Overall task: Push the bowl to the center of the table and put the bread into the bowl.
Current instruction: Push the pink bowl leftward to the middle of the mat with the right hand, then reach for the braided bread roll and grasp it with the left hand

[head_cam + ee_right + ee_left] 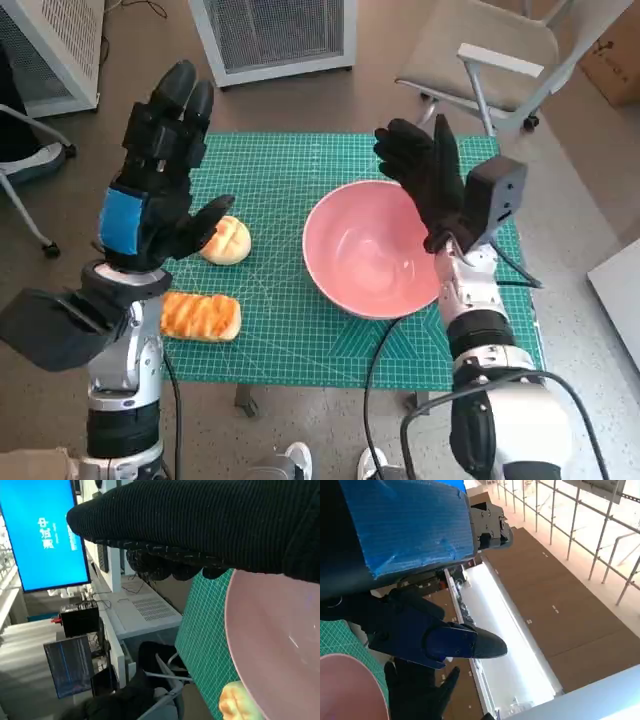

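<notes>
On the near left part of the worktop [300, 350], which has a green cutting mat with a grid, lies a long golden-orange glazed bread loaf [200, 315]. Just behind it sits a round pale yellow bread bun [226, 241] with a cross cut on top. To the right of both stands the wide pink plastic bowl [365, 250], and nothing is inside it. The left robot hand [160, 180] is above the left side of the mat, fingers spread and holding nothing. The right robot hand [428, 170] is at the far right rim of the bowl, fingers apart.
</notes>
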Tool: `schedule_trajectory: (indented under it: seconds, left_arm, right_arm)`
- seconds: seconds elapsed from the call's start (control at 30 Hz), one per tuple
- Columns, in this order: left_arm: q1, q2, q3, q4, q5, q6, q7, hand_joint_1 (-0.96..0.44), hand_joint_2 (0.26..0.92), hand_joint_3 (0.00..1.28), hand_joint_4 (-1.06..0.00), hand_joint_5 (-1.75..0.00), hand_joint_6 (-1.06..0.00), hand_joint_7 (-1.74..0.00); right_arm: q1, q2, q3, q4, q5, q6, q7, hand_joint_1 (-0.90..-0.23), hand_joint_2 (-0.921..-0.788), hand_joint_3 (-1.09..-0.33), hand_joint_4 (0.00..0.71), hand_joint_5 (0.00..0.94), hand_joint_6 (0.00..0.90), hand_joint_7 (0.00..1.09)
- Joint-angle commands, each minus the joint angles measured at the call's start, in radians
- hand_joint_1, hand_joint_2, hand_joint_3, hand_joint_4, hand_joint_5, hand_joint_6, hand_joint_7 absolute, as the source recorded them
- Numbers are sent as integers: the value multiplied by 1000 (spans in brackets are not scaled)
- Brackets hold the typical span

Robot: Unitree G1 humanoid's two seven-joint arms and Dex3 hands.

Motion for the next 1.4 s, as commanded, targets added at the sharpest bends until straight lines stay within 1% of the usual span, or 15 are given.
schedule_trajectory:
  seconds: [0.03,0.3,0.63,0.67,0.7,0.73,0.77,0.83,1.03,1.17,1.33,1.37,1.4]
  left_arm:
    - [8,2,2,-19,1,11,9,-502,921,244,-62,0,1,-404]
    - [7,3,2,-14,0,7,8,-502,921,243,-63,-1,1,-407]
    - [7,3,2,-14,0,7,9,-502,921,242,-63,-1,1,-408]
    - [1,4,0,-3,0,-2,2,-502,921,242,-63,-1,1,-408]
    - [-4,4,-1,4,0,-9,-3,-499,921,240,-64,-1,1,-410]
    - [-7,4,-2,10,-1,-13,-6,-498,921,239,-64,-1,1,-411]
    - [-9,5,-3,13,-1,-16,-8,-497,921,238,-65,-2,1,-412]
    - [-10,6,-4,16,2,-19,-11,-496,921,236,-65,-2,1,-413]
    - [-15,9,-3,36,7,-37,-19,-499,921,230,-67,-3,1,-418]
    - [-17,9,-3,43,7,-43,-21,-501,921,228,-68,-3,1,-420]
    - [-18,9,-3,45,7,-45,-21,-502,921,227,-68,-3,1,-420]
    - [-18,10,-4,45,9,-46,-22,-502,921,227,-68,-3,1,-421]
    - [-17,18,-4,47,14,-50,-27,-502,921,227,-68,-3,1,-421]
  right_arm:
    - [-11,-30,-6,-21,12,-32,42,-564,-921,-773,281,1,369,98]
    - [-13,-43,-8,-43,22,-81,85,-554,-921,-792,261,0,348,89]
    - [-13,-44,-6,-41,26,-84,88,-553,-921,-796,256,0,341,88]
    - [18,-49,-15,-161,87,-177,195,-553,-921,-796,256,0,341,88]
    - [42,-52,-22,-251,133,-246,275,-593,-921,-772,255,0,337,87]
    - [59,-54,-27,-314,165,-291,331,-608,-921,-763,255,0,335,87]
    - [69,-56,-28,-347,184,-314,362,-629,-921,-750,255,1,332,88]
    - [87,-55,-25,-388,211,-323,399,-647,-921,-737,252,0,330,89]
    - [113,-57,-15,-436,267,-330,464,-661,-921,-718,246,0,321,92]
    - [116,-59,-11,-441,279,-328,472,-661,-921,-713,245,0,317,95]
    - [118,-61,-6,-443,286,-327,474,-661,-921,-712,245,0,315,99]
    - [120,-62,-6,-446,290,-326,479,-661,-921,-711,245,0,314,100]
    - [130,-62,-4,-470,300,-317,489,-660,-921,-711,245,0,314,101]
